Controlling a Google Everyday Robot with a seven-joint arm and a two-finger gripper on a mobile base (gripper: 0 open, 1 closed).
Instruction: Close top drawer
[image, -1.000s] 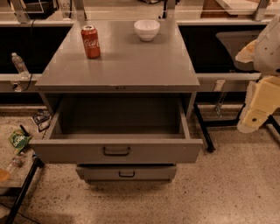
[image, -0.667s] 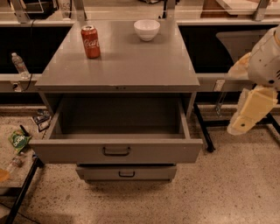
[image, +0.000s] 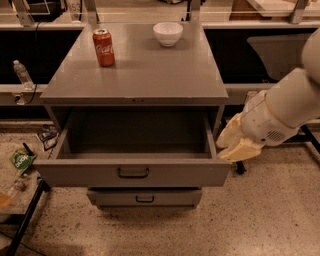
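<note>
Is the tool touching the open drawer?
Cannot tell. The camera view shows the tool by the top drawer, at its right front corner; no plain gap or contact.

Grey table has a Coke can back left and a white bowl further back. Gripper hangs just right of the top drawer.

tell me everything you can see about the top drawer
The top drawer is a wide, deep grey box that looks like painted metal. Its plain front carries one small dark bar handle at the centre. It is pulled far out from under the cabinet top, level, with nothing visible inside. A shorter-fronted lower drawer sits beneath it. The pincer hangs close beside its right front corner; whether they touch cannot be told.
</note>
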